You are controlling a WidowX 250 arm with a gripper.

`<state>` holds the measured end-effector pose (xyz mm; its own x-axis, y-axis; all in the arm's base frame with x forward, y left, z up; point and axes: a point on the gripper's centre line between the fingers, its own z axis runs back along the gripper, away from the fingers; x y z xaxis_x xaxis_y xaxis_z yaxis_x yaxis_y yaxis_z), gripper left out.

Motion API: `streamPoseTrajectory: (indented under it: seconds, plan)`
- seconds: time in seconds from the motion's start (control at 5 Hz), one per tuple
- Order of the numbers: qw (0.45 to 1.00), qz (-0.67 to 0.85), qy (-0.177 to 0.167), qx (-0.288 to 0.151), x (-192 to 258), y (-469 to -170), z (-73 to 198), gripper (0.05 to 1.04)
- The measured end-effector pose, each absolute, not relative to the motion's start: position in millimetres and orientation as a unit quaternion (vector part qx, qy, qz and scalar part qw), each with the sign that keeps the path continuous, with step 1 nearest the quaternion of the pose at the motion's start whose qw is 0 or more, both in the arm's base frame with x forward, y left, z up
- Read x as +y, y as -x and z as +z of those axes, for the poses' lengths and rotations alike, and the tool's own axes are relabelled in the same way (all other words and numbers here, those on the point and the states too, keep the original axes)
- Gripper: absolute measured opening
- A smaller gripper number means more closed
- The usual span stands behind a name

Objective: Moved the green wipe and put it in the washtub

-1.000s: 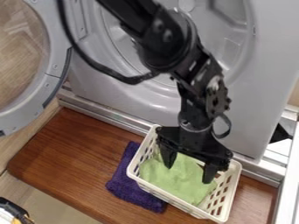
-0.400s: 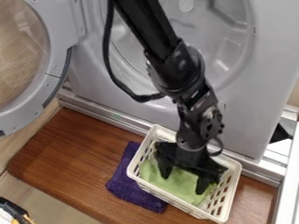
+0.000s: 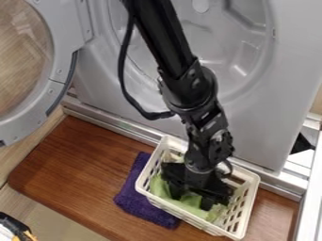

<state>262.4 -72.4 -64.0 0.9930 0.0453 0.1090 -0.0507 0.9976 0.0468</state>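
The gripper is down inside the white basket, its two fingers apart and pressed into the green wipe. The wipe lies crumpled on the basket's floor, partly covered by the gripper, with green showing to the left, between and below the fingers. Behind the basket, the washtub is the grey drum opening at the top of the view, with the arm hanging in front of it.
The white basket stands on a brown wooden board. A folded purple cloth lies against its left side. The round door hangs open at the left. A metal rail runs along the machine's foot.
The gripper has gone lower into the basket and a little left, its fingers coming somewhat nearer each other. The green wipe has bunched up around them.
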Motion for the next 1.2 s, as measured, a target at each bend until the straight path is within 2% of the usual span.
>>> streamPoseTrajectory:
  seconds: [0.2, 0.4, 0.6, 0.8, 1.0, 1.2]
  plan:
    - [0.998, 0.032, -0.024, -0.057, -71, -260, -65, 0.345]
    - [0.998, 0.034, -0.025, -0.054, -70, -256, -67, 0.156]
    - [0.997, 0.039, -0.023, -0.057, -70, -254, -65, 0.065]
    - [0.997, 0.04, -0.021, -0.054, -70, -251, -64, 0.055]
    - [0.997, 0.039, -0.014, -0.063, -71, -252, -50, 0.055]
    - [0.994, 0.049, -0.012, -0.098, -68, -256, -21, 0.055]
